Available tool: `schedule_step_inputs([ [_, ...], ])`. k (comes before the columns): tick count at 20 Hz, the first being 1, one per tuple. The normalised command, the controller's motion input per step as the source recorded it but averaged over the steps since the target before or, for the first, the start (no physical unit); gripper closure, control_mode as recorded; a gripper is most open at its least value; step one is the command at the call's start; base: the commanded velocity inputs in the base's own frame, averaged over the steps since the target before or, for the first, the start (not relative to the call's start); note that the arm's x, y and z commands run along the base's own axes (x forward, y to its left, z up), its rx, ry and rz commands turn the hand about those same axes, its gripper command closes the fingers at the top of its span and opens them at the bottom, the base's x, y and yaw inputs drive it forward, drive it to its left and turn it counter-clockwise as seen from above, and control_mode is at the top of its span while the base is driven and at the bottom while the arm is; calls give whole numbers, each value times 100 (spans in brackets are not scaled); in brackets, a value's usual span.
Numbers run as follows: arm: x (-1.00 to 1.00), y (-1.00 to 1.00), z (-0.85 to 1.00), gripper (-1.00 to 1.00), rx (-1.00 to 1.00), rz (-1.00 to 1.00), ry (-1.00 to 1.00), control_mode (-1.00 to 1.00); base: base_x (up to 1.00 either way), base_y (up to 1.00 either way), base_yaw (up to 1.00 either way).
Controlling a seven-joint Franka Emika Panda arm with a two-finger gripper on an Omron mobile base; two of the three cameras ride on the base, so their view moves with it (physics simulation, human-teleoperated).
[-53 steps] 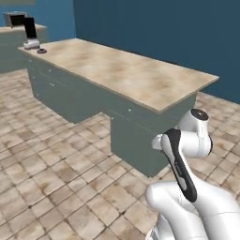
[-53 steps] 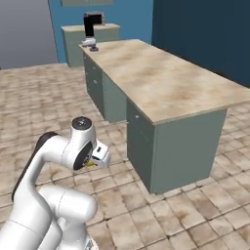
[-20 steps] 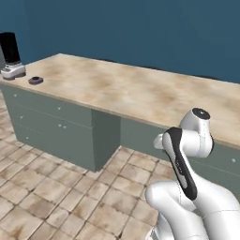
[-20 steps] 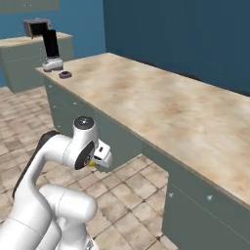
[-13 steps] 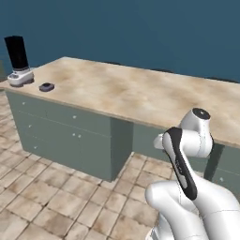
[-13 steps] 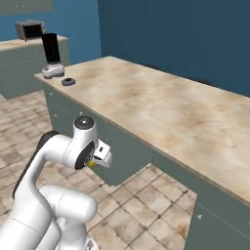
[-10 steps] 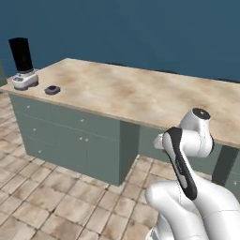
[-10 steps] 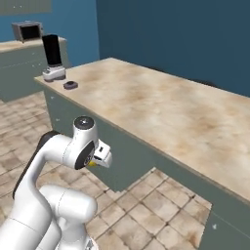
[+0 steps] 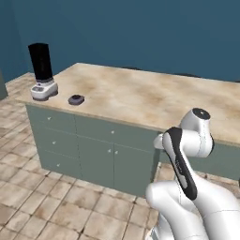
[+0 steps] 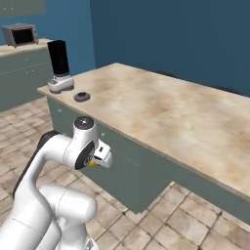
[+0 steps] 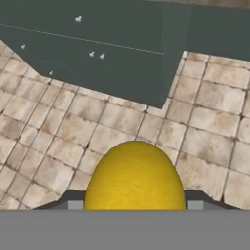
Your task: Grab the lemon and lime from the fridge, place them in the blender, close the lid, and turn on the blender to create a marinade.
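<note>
My gripper [image 11: 134, 202] is shut on the yellow lemon [image 11: 134, 176], held low over the tiled floor in front of the teal cabinet doors. In the right base view a sliver of the lemon [image 10: 92, 164] peeks out under the folded hand [image 10: 101, 157]. The blender [image 9: 42, 70] [image 10: 59, 66], a black jar on a pale base, stands at the counter's left end. Its jar is open on top, and the lid [image 9: 76, 99] [image 10: 82, 96] lies on the counter just to its right. The fridge and the lime are out of view.
The long beige-topped counter [image 9: 154, 98] [image 10: 185, 117] runs across ahead of me, with teal drawers and doors below. A microwave [image 10: 19, 34] sits on a second counter at the far left. Tiled floor lies between me and the cabinets.
The base has driven on, so the whole scene has shifted: blender and lid now look nearer and further right in both base views. The arm stays folded with the lemon.
</note>
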Motion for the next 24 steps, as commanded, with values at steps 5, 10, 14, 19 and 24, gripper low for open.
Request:
schedule_step_inputs([
  [5, 0, 0, 0, 100, 0, 0, 0, 100, 86, 100, -20],
  [10, 0, 0, 0, 100, 0, 0, 0, 100, 86, 100, -20],
  [14, 0, 0, 0, 100, 0, 0, 0, 100, 88, 100, -20],
  [19, 0, 0, 0, 100, 0, 0, 0, 100, 88, 100, -22],
  [24, 0, 0, 0, 100, 0, 0, 0, 100, 86, 100, -22],
])
